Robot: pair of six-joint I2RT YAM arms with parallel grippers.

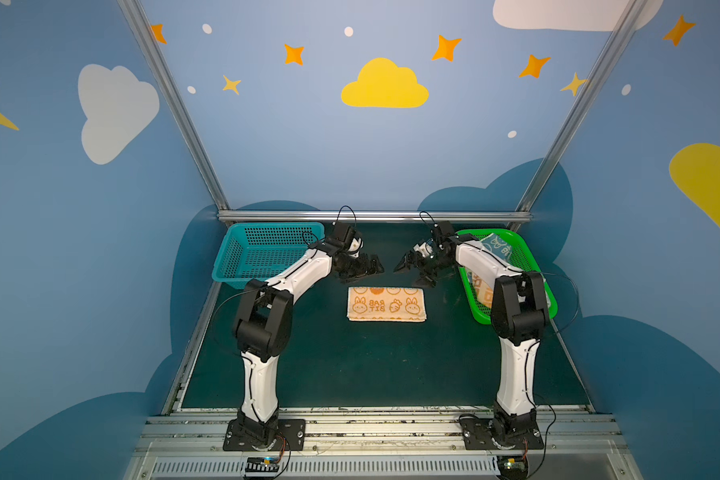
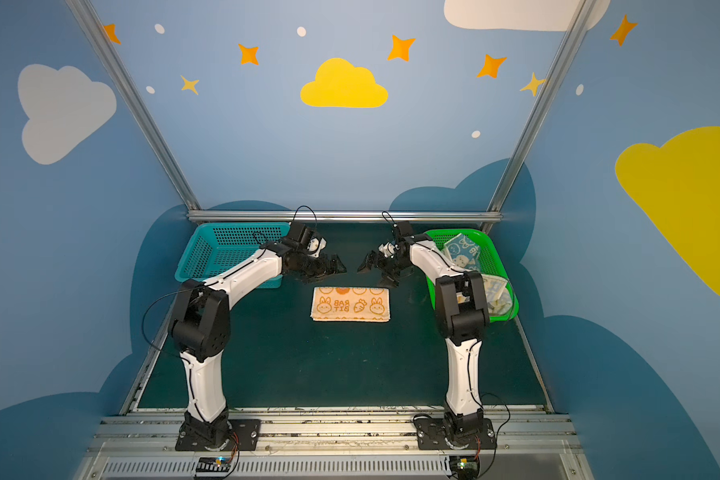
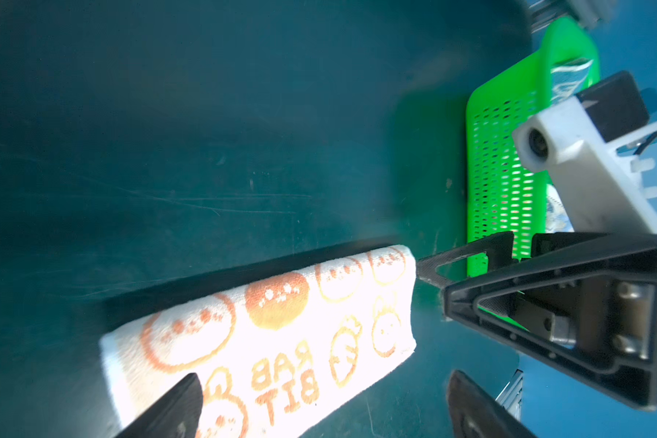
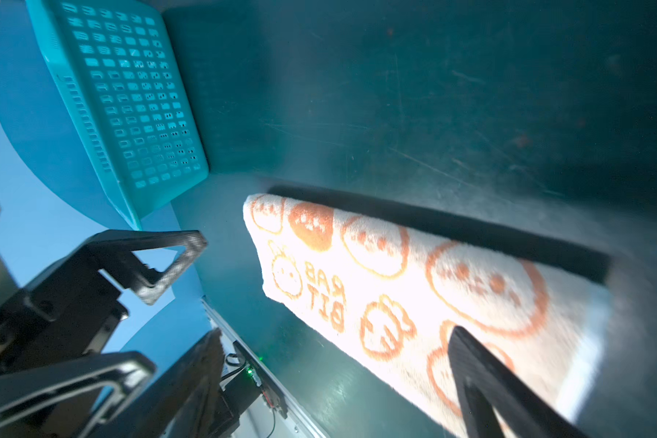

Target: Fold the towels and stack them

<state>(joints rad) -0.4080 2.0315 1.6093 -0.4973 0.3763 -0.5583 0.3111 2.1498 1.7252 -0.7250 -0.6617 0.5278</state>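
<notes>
An orange-cream towel (image 1: 386, 303) (image 2: 350, 304) with rabbit prints and "RABBIT" lettering lies folded into a flat rectangle at the middle of the dark green table. It also shows in both wrist views (image 3: 266, 341) (image 4: 414, 295). My left gripper (image 1: 371, 266) (image 2: 335, 265) (image 3: 325, 398) and right gripper (image 1: 406, 264) (image 2: 368, 264) (image 4: 334, 364) hover just above the towel's far edge. They face each other tip to tip, both open and empty. A blue-cream towel (image 2: 460, 249) and another crumpled towel (image 2: 495, 291) lie in the green basket (image 2: 454, 232), partly hidden by my right arm.
A teal perforated basket (image 1: 267, 249) (image 4: 122, 106) stands empty at the back left, behind my left arm. The green basket (image 1: 474, 232) (image 3: 501, 170) sits at the back right against the table edge. An aluminium rail (image 1: 375, 216) runs along the back.
</notes>
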